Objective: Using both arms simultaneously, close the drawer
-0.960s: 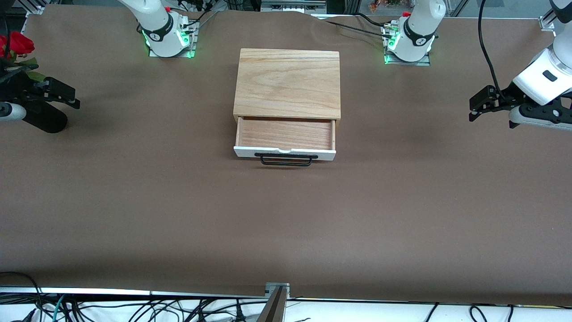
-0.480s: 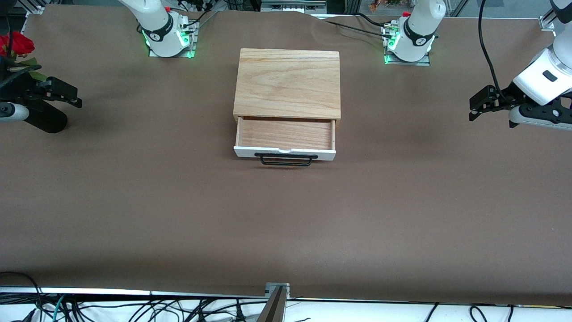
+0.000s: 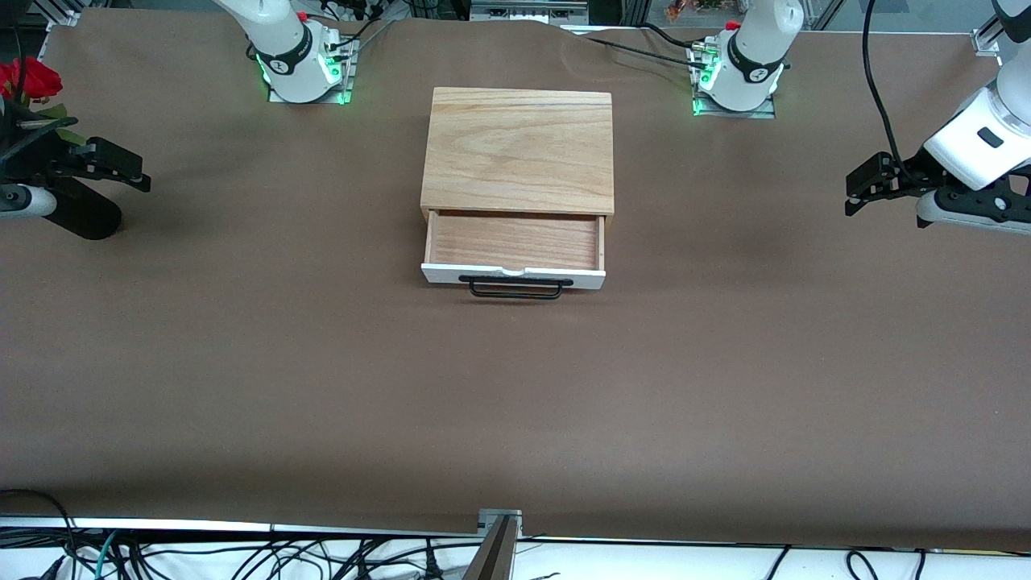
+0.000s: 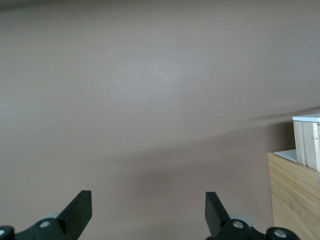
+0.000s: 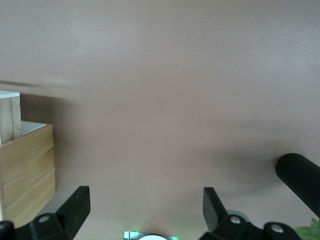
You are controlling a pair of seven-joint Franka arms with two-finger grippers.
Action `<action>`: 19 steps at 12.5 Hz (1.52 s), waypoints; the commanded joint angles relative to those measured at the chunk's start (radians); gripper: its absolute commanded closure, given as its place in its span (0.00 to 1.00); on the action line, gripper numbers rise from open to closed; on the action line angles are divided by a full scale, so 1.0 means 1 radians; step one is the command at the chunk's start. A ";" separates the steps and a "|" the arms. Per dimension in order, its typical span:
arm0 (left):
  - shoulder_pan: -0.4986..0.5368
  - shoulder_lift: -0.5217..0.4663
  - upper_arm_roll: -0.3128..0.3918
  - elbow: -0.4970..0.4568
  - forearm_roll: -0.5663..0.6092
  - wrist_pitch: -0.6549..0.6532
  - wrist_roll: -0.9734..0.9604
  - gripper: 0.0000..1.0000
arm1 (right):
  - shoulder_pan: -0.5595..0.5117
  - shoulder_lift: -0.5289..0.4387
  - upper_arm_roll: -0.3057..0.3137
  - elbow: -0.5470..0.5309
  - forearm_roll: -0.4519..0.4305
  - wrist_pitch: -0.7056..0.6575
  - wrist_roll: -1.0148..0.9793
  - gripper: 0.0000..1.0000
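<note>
Front view shows me the drawer point(image 3: 514, 242) pulled partway out of its light oak box point(image 3: 518, 151), which sits mid-table between the two arm bases. The drawer's end is the one nearer the front camera: a shallow wooden tray, empty as far as I can see, with a white front panel point(image 3: 513, 276) and a black bar handle point(image 3: 515, 287) sticking out from it toward the camera.

I judge it light and rigid. The real risk is the box itself: it looks light enough to slide across the brown table point(image 3: 515, 403) if I shove hard or off-centre. No grip is needed here. I would lay a pincer flat against the white panel on each side of the handle and press evenly so the tray does not skew and bind. The handle is thin and I would leave it alone.

Both arms are well apart from the drawer at present. The left pincer point(image 3: 863, 189) hangs over the table at the left arm's end, its fingers point(image 4: 77, 207) spread wide on nothing; its wrist view catches a corner of the box. The right pincer point(image 3: 113, 165) hangs over the right arm's end, just as wide open and empty. Beside it are a red flower point(image 3: 24, 80) and a black ribbed cylinder point(image 5: 300, 177), which I would keep clear of on the way in.
</note>
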 commanded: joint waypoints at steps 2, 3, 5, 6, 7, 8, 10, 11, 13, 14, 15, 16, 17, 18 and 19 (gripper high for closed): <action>0.009 -0.001 -0.001 0.008 -0.036 -0.016 -0.004 0.00 | 0.001 -0.009 0.008 -0.005 0.044 -0.011 0.011 0.00; 0.011 -0.001 -0.001 0.008 -0.036 -0.016 -0.005 0.00 | 0.001 -0.009 0.008 -0.005 0.047 -0.011 0.011 0.00; 0.012 0.007 0.001 0.008 -0.036 -0.016 0.005 0.00 | 0.001 -0.010 0.010 -0.005 0.047 -0.012 0.010 0.00; 0.012 0.007 0.001 0.008 -0.036 -0.016 -0.002 0.00 | 0.000 -0.010 0.010 -0.005 0.047 -0.015 0.005 0.00; 0.012 0.005 0.001 0.008 -0.036 -0.016 -0.002 0.00 | 0.000 -0.010 0.010 -0.005 0.047 -0.015 0.000 0.00; 0.012 0.007 0.001 0.008 -0.036 -0.016 0.005 0.00 | 0.000 -0.010 0.008 -0.005 0.047 -0.014 0.000 0.00; 0.012 0.005 0.002 0.006 -0.036 -0.019 0.007 0.00 | 0.000 -0.009 0.010 -0.005 0.046 -0.012 0.000 0.00; 0.012 0.007 0.002 0.006 -0.036 -0.022 0.007 0.00 | 0.000 -0.009 0.010 -0.007 0.046 -0.012 0.000 0.00; 0.012 0.005 0.002 0.005 -0.036 -0.026 0.007 0.00 | 0.000 -0.006 0.010 -0.007 0.046 -0.012 -0.001 0.00; 0.014 0.007 0.002 0.005 -0.036 -0.033 0.008 0.00 | 0.000 -0.004 0.010 -0.007 0.046 -0.012 -0.001 0.00; 0.012 0.007 0.002 0.005 -0.036 -0.037 0.008 0.00 | 0.000 -0.003 0.011 -0.007 0.046 -0.012 -0.003 0.00; 0.012 0.007 0.002 0.005 -0.036 -0.039 0.007 0.00 | 0.001 -0.003 0.011 -0.007 0.044 -0.012 -0.003 0.00; 0.012 0.007 0.002 0.005 -0.036 -0.040 0.007 0.00 | 0.001 -0.004 0.013 -0.007 0.040 -0.011 -0.003 0.00; 0.012 0.007 0.002 0.005 -0.036 -0.043 0.005 0.00 | 0.001 -0.003 0.013 -0.007 0.038 -0.009 -0.003 0.00; 0.012 0.007 0.002 0.006 -0.036 -0.054 0.005 0.00 | 0.001 -0.003 0.013 -0.007 0.038 -0.009 -0.004 0.00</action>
